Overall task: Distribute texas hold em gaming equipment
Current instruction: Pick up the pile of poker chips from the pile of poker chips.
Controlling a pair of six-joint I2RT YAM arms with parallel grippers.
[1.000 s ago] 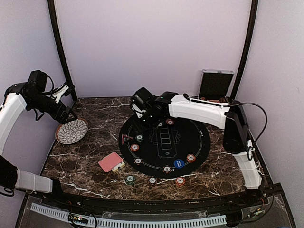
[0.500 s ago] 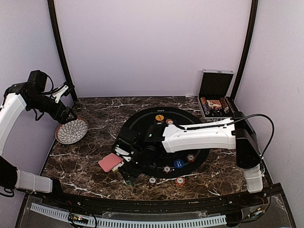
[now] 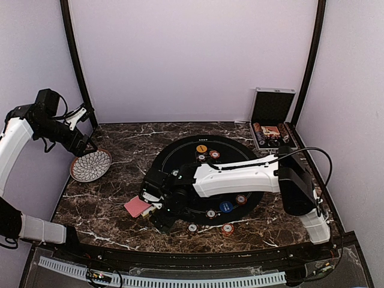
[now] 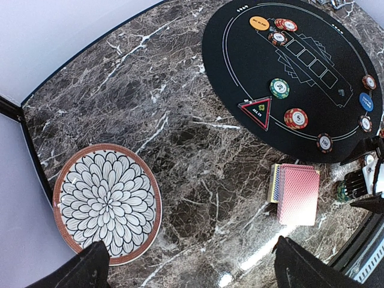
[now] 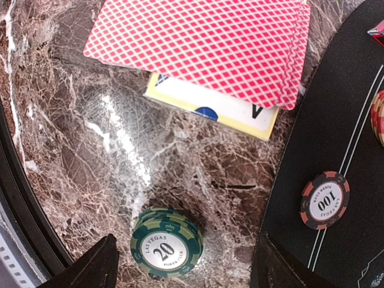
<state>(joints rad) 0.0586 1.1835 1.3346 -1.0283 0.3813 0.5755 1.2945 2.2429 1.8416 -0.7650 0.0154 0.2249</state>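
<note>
Near the front-left rim of the round black mat (image 3: 240, 153), the right gripper (image 5: 186, 251) is hanging low over the marble table (image 3: 120, 180). Its jaws are spread wide and gripping nothing.

- The green chip stack (image 5: 166, 242), top marked 20, is sitting on bare marble between the two fingers (image 5: 90, 267). A gap is showing on each side, so there is no contact.
- The red-backed cards (image 5: 204, 42) are lying just beyond the stack, slightly fanned and off the mat. A yellow-edged white face (image 5: 222, 111) is peeking out from under them; card or box, cannot tell.
- The 100 chip (image 5: 325, 200) is resting on the mat, just inside its edge.

Over the table's left side, the left gripper (image 4: 191, 252) is hovering high. Its jaws are parted and nothing is showing between them.

- The patterned plate (image 4: 107, 203) is lying below it on the marble, well apart from the cards.
- Along the mat's near-left edge, a single green chip (image 4: 279, 88), a triangle marker (image 4: 257, 109) and a red 5 chip (image 4: 296, 118) are sitting close together.
- An orange chip (image 4: 259, 23) is lying at the mat's far side, and a blue chip (image 4: 366, 101) toward its right.

At the far-right corner, the silver case (image 3: 273, 107) is standing with its lid up.
</note>
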